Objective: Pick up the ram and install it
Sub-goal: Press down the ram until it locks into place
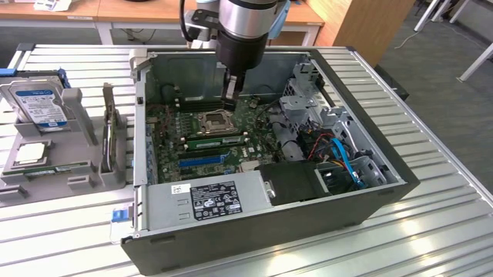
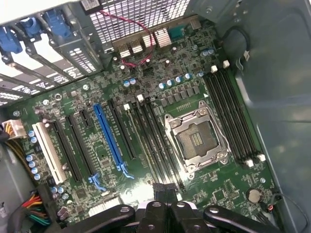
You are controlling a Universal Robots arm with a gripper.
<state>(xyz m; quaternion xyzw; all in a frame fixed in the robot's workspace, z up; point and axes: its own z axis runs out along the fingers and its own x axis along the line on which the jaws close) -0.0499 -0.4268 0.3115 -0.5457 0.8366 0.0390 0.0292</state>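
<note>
A narrow green stick that looks like the ram [image 1: 215, 140] stands on edge in the memory slots beside the CPU socket [image 1: 213, 122], inside the open computer case [image 1: 308, 213]. My gripper [image 1: 230, 107] hangs straight down into the case over the motherboard, a little beyond the socket in the exterior view. It is shut, with nothing between its fingers. In the wrist view the shut gripper [image 2: 165, 190] hovers over one end of the black memory slots [image 2: 153, 141] next to the CPU socket [image 2: 197, 141]. From that angle the slots look dark, and I cannot make out the stick there.
A grey parts tray [image 1: 85, 179] at the exterior view's left holds a hard drive [image 1: 38, 107], a CPU chip [image 1: 31, 152], a flat green stick [image 1: 55, 169] and an upright expansion card [image 1: 112, 135]. The power supply [image 1: 208, 199], drive cage [image 1: 304, 107] and cables [image 1: 343, 158] crowd the case.
</note>
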